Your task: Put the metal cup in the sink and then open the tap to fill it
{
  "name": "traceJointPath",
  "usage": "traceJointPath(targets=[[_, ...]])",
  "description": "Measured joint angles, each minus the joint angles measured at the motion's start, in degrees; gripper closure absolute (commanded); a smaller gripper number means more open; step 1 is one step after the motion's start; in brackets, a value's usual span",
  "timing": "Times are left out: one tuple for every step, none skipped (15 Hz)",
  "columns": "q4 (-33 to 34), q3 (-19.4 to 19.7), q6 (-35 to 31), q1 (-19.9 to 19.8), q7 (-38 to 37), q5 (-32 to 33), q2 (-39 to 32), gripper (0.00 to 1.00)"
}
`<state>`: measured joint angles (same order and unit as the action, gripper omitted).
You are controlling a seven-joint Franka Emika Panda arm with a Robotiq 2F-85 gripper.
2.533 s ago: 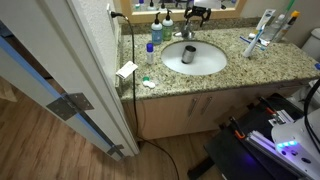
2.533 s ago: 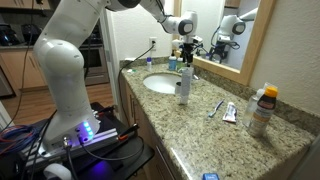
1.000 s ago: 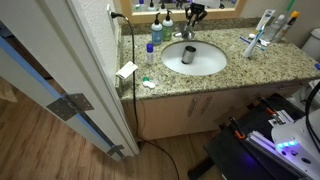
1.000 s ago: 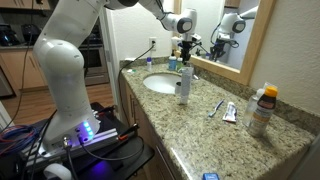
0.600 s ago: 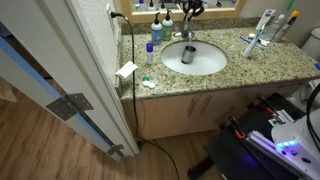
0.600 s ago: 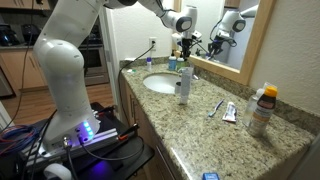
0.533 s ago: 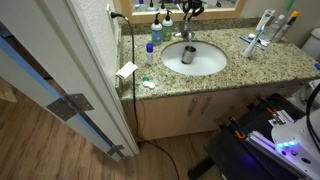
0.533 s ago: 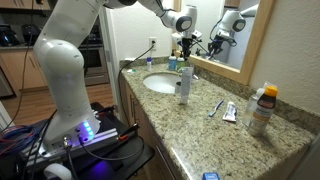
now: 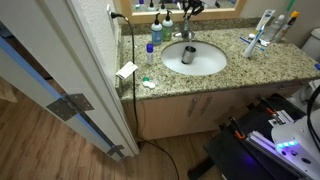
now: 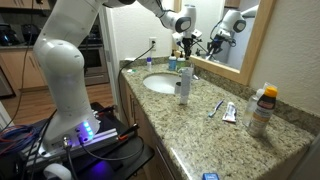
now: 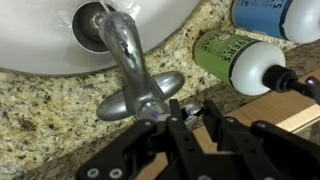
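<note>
The metal cup stands upright inside the white sink, apart from the gripper. In an exterior view the sink shows and the cup is visible in it. The chrome tap curves over the basin in the wrist view. My gripper sits behind the tap's base, its black fingers shut on a small chrome handle. In both exterior views the gripper hangs at the back of the counter by the mirror. I see water running.
A blue-topped bottle stands on the speckled granite counter beside the sink. Green-labelled and blue bottles lie close to the gripper. Toothbrushes and tubes occupy the counter's other end. A door stands alongside.
The gripper has shifted slightly up and back toward the mirror at the tap, its fingers now shut. The cup has stayed in the sink.
</note>
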<state>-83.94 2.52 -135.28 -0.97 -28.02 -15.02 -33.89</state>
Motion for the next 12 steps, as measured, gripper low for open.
traceJointPath(targets=[[-0.92,-0.01,-1.14,0.03,-0.45,-0.11,0.52,0.45],[-1.78,-0.03,-2.22,0.10,-0.83,-0.13,0.96,0.38],[-2.70,-0.02,-3.46,0.32,-1.21,-0.12,1.63,0.33],[-3.63,0.03,-4.61,0.61,-1.63,-0.04,2.42,0.25],[-4.45,0.11,-5.45,0.97,-2.08,0.04,3.67,0.43],[-4.99,0.12,-5.84,1.38,-2.75,0.04,5.30,0.35],[-5.57,0.13,-5.77,1.76,-3.35,0.04,7.08,0.29],[-6.33,0.15,-5.71,2.05,-3.70,0.04,8.67,0.25],[-7.07,0.15,-5.69,2.18,-3.86,0.04,9.75,0.25],[-7.56,0.19,-5.69,2.18,-3.88,0.04,10.20,0.25],[-7.90,0.24,-5.70,2.18,-3.88,0.04,10.30,0.25],[-8.17,0.31,-5.72,2.18,-3.88,0.04,10.28,0.25]])
